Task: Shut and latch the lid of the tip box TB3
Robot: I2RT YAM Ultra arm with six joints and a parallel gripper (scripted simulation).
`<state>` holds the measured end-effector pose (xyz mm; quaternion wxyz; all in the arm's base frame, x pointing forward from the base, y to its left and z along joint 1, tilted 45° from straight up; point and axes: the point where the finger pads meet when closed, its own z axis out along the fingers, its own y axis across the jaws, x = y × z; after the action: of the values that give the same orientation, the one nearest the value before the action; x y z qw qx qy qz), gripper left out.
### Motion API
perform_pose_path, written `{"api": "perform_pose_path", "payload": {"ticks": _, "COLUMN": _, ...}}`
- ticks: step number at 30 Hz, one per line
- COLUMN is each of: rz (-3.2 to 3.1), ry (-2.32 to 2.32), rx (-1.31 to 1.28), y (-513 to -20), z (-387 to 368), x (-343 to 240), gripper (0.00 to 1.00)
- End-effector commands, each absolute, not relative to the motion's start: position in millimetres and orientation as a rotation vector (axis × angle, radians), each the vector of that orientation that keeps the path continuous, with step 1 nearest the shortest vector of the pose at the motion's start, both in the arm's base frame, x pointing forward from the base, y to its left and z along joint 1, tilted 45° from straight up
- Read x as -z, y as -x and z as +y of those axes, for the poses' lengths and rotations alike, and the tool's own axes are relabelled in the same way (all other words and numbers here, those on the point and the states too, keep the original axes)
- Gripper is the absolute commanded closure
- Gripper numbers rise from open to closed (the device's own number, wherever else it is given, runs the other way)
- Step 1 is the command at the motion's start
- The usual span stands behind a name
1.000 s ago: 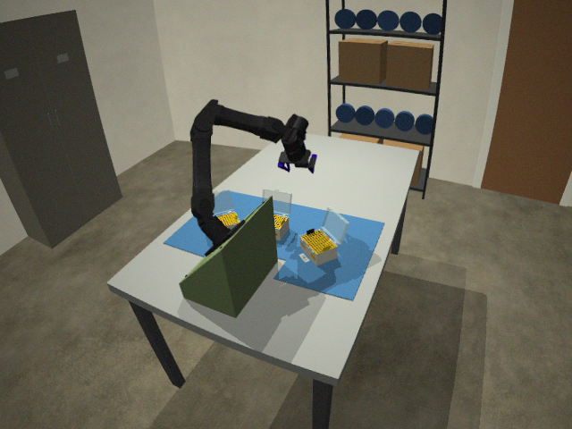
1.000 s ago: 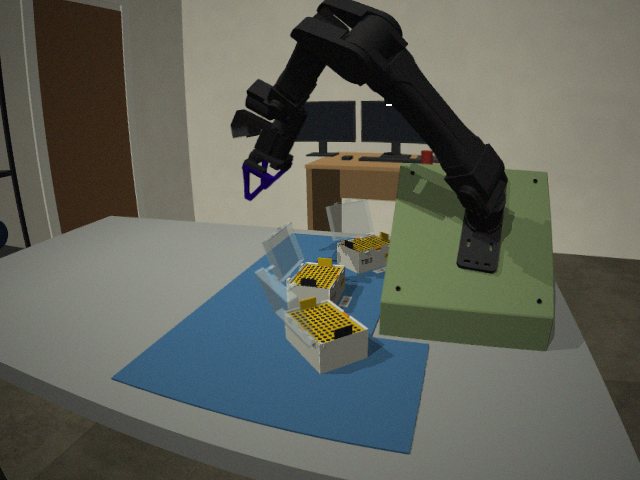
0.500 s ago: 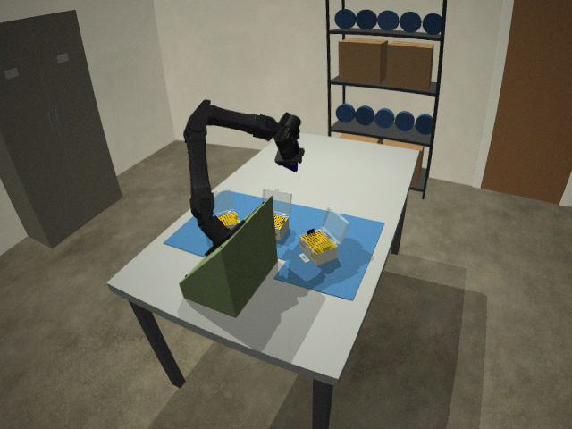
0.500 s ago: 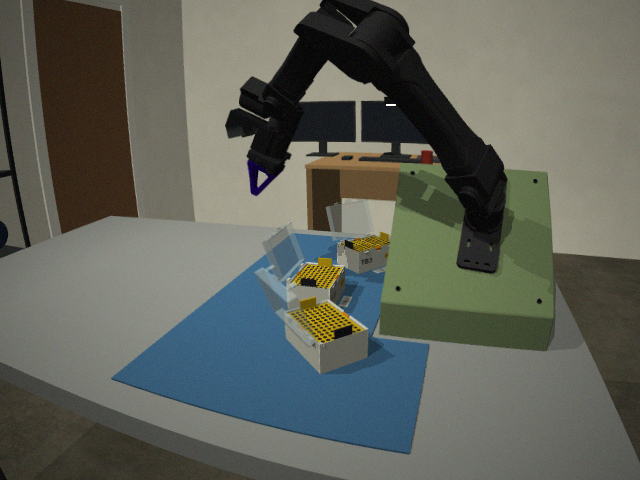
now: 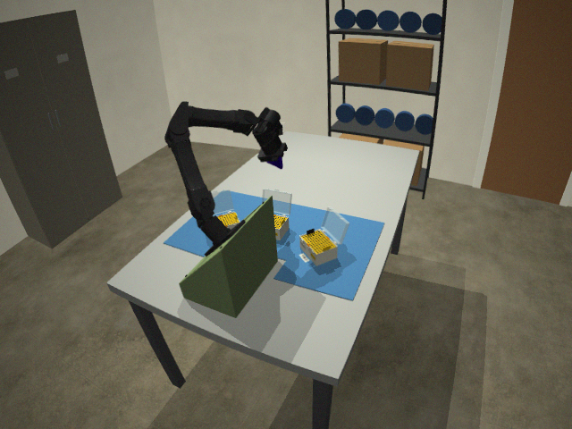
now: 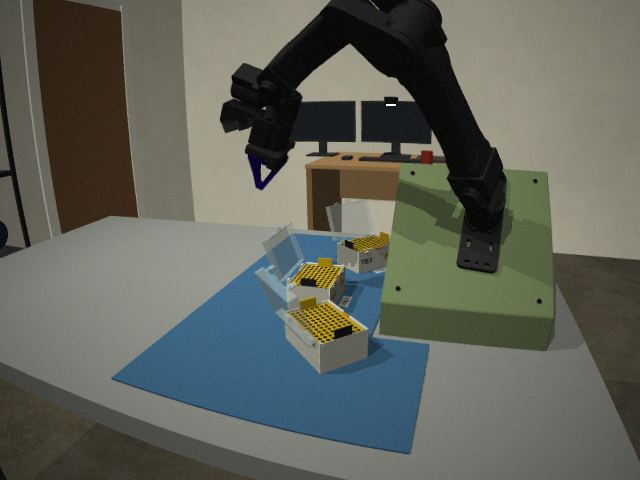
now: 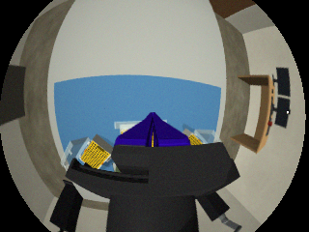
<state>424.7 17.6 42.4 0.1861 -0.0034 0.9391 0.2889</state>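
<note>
My gripper (image 6: 262,181) is pressed together with nothing in it, so the 2 blue fingers make 1 point. It hangs high in the air, well above the blue mat (image 6: 217,382), with the point aimed down. I think this is a good shape for pushing a lid. There are 3 boxes on the mat, all with lids up. The box I want is TB3 (image 6: 363,253). In the side view I can read its sticker. It is the far box, right beside the green stand (image 6: 465,310) that holds my arm. From the gripper, TB3 lies lower and back toward the arm's foot. Its lid (image 6: 350,217) stands nearly straight up behind the yellow tips. The middle box (image 6: 316,281) and the near box (image 6: 328,335) sit farther from the stand. I cannot read their stickers. I think I need to bring the point down behind the TB3 lid and push it forward over the tips. The middle box's lid (image 6: 283,251) is close by, so I must not bump it.
</note>
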Motion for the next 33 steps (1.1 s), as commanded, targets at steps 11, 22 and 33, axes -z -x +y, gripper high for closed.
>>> {"api": "perform_pose_path", "payload": {"ticks": 11, "rz": 2.749, "ry": -0.032, "rx": -0.635, "y": -382, "z": 15, "x": -79, "gripper": 1.00}}
{"api": "perform_pose_path", "payload": {"ticks": 22, "rz": 2.826, "ry": -0.032, "rx": -0.490, "y": -339, "z": 18, "x": -103, "gripper": 1.00}}
{"api": "perform_pose_path", "payload": {"ticks": 33, "rz": 2.888, "ry": -0.027, "rx": -0.334, "y": -302, "z": 18, "x": -118, "gripper": 1.00}}
